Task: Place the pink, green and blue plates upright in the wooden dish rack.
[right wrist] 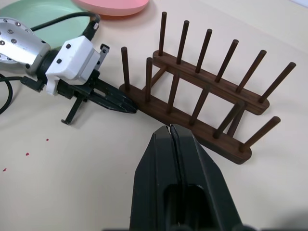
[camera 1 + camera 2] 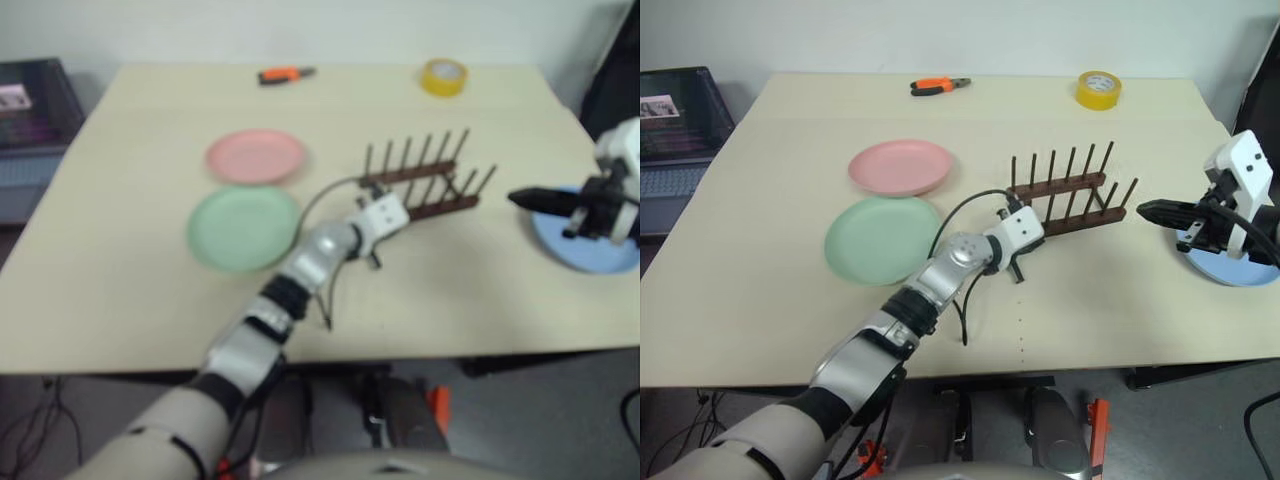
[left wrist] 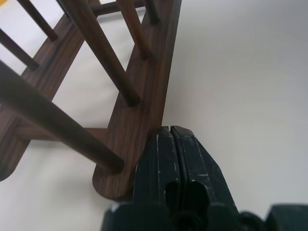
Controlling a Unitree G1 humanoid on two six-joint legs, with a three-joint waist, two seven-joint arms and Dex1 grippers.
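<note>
Left gripper (image 1: 126, 105) fingers pressed together, empty, tip against wooden dish rack (image 2: 1070, 195) near rail end; right gripper (image 2: 1152, 210) likewise closed, rack's 3 o'clock; pink plate (image 2: 900, 166), green plate (image 2: 881, 238) flat at rack's 9 o'clock, blue plate (image 2: 1240, 270) at 4 o'clock; risk: push skews or slides rack

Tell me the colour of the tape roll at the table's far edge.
Yellow; the tape roll shows best in the right eye view.

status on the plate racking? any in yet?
None racked: the wooden dish rack stands empty. Pink plate, green plate and blue plate all lie flat on the table. Left gripper, shut, is against the rack's near rail; right gripper shut, empty. All three remain.
</note>
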